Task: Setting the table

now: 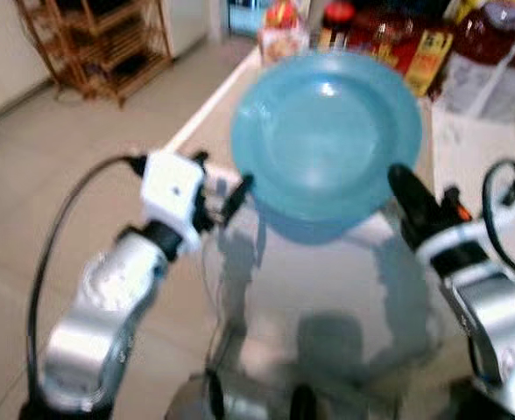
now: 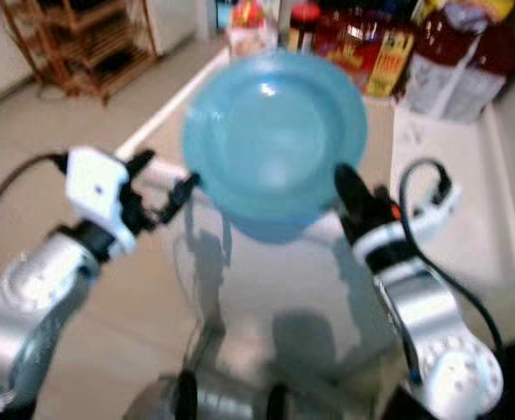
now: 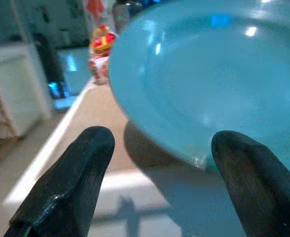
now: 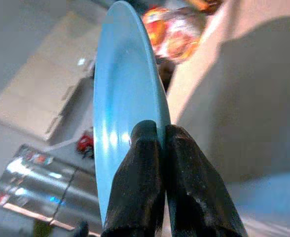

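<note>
Between the right gripper's [image 4: 160,143] clenched fingers sat only the blue plate's [image 1: 326,131] rim, left gripper [image 3: 160,163] spread wide beside it, so it could have slipped onto the table [image 1: 328,289].

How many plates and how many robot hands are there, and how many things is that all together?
Blue plate: 1
Robot grippers: 2, the right gripper pinching the plate's rim, the left gripper open beside it
Wooden rack on the floor: 1
Total: 4

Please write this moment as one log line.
right hand: shut on plate rim | left hand: open beside plate | plate: held above table
</note>
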### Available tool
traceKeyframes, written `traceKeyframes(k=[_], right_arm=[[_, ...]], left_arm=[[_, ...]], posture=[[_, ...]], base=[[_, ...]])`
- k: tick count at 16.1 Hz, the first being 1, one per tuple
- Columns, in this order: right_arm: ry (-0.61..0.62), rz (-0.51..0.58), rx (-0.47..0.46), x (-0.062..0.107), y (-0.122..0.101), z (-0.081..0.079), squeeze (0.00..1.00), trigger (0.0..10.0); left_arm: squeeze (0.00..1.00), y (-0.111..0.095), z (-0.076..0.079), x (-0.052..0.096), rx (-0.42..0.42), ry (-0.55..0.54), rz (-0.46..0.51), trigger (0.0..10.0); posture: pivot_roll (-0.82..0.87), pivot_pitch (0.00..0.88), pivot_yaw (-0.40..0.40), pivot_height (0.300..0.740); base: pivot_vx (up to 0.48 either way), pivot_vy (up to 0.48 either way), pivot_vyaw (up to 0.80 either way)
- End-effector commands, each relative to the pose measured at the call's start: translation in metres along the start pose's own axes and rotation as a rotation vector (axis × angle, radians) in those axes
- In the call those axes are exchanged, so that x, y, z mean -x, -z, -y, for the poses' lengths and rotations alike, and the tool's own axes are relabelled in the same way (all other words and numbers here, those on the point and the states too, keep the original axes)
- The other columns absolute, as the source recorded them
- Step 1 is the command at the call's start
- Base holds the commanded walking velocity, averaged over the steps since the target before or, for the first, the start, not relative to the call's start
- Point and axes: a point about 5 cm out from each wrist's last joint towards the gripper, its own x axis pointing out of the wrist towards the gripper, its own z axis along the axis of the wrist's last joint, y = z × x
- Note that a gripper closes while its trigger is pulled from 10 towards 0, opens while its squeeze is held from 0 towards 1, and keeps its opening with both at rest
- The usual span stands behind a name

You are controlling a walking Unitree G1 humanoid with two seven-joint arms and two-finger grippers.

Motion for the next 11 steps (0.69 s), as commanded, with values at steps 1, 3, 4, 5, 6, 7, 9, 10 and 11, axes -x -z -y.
traceKeyframes(k=[1,3,4,5,6,7,9,10,11], right_arm=[[-0.045,0.054,-0.016,-0.002,-0.005,-0.009,0.00,10.0],[-0.047,0.066,0.007,-0.004,-0.008,-0.008,0.00,10.0],[-0.036,0.070,0.030,-0.004,-0.009,-0.006,0.00,10.0],[-0.008,0.067,0.066,0.003,-0.008,0.002,0.00,10.0],[0.005,0.059,0.088,0.006,-0.006,0.005,0.00,10.0],[0.030,0.042,0.127,0.010,-0.006,0.010,0.00,10.0],[0.041,0.003,0.220,0.015,-0.013,0.013,0.00,10.0],[0.035,-0.001,0.240,0.018,-0.020,0.014,0.00,10.0],[0.034,0.000,0.244,0.018,-0.022,0.014,0.00,10.0]], left_arm=[[0.00,0.001,-0.002,0.002,-0.004,-0.009,-0.002,10.0],[0.00,-0.001,-0.011,-0.002,0.021,-0.069,0.013,10.0],[0.00,-0.001,-0.011,-0.005,0.017,-0.070,0.018,10.0],[0.00,0.003,-0.014,-0.009,0.023,-0.092,0.011,10.0],[0.00,0.007,-0.015,-0.010,0.024,-0.096,-0.006,10.0],[0.00,0.014,-0.017,-0.011,0.034,-0.101,-0.025,10.0],[0.00,0.028,-0.021,-0.010,0.022,-0.101,-0.063,10.0],[0.00,0.032,-0.023,-0.009,0.005,-0.100,-0.076,10.0],[0.00,0.032,-0.023,-0.009,0.001,-0.100,-0.078,10.0]], posture=[[0.10,0.075,-0.022,0.740],[0.10,0.062,-0.013,0.740],[0.10,0.068,-0.012,0.740],[0.11,0.052,-0.004,0.740],[0.10,0.054,0.004,0.740],[0.09,0.049,0.022,0.740],[0.07,0.046,0.036,0.740],[0.08,0.042,0.035,0.740],[0.08,0.042,0.035,0.740]], base=[[0.000,0.000,0.00],[0.000,0.000,0.00],[0.000,0.000,0.00],[0.000,0.000,0.00],[0.000,0.000,0.00],[0.000,-0.300,0.00],[0.000,-0.300,0.00],[0.000,-0.304,0.00],[0.000,-0.307,0.00]])
